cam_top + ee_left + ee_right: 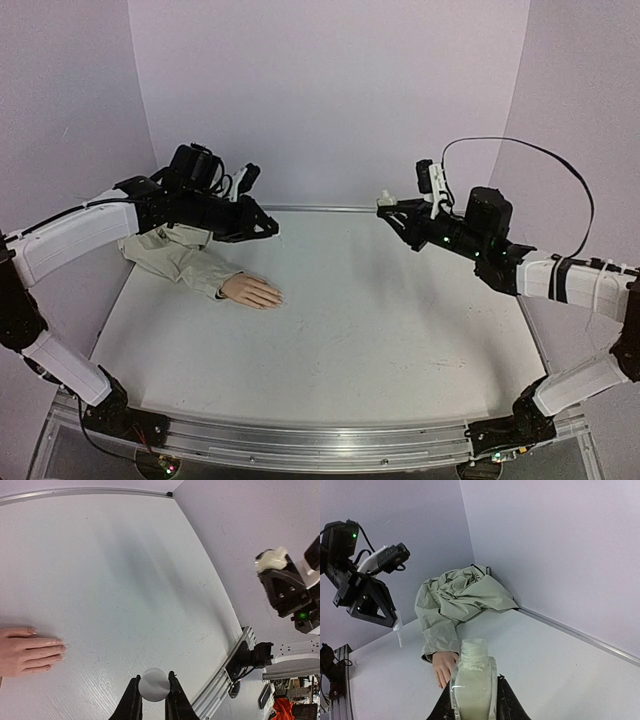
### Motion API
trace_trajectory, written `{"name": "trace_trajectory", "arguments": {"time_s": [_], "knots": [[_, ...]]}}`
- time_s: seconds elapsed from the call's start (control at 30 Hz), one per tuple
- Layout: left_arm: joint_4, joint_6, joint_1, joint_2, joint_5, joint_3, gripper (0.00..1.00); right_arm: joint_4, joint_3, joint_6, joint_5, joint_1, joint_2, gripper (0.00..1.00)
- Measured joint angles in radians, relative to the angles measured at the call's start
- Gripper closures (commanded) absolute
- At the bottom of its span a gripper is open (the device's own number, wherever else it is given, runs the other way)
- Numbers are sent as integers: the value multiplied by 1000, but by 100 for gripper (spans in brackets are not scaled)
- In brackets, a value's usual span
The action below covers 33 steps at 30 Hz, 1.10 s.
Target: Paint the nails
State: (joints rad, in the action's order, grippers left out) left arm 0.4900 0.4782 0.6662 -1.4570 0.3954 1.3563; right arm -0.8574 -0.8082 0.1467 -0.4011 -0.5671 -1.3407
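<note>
The peach mannequin hand [252, 291] lies palm down on the white table at the left, and its beige sleeve [175, 252] runs back toward the corner. Its nails [62, 648] show as tiny pale tips in the left wrist view. My left gripper [268, 228] hovers above and behind the hand. It is shut on a white brush cap [154, 684], and the thin brush [398, 632] points down. My right gripper [385, 205] hangs in the air at the right, shut on an uncapped bottle [472, 680] of pale polish. It is well apart from the hand.
Lilac walls [330, 90] close in the back and both sides of the table. An aluminium rail [320, 445] runs along the near edge by the arm bases. A black cable [530, 150] loops above the right arm. The crumpled sleeve fills the back left corner.
</note>
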Motion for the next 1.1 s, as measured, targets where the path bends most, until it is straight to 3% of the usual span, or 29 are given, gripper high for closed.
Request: {"name": "trace_trajectory", "arguments": {"time_s": [0.63, 1.1], "knots": [[-130, 43, -91, -236, 56, -187, 100, 49, 56, -100, 17, 88, 118, 100], [-212, 15, -109, -332, 45, -194, 100, 51, 56, -109, -6, 98, 102, 100]]}}
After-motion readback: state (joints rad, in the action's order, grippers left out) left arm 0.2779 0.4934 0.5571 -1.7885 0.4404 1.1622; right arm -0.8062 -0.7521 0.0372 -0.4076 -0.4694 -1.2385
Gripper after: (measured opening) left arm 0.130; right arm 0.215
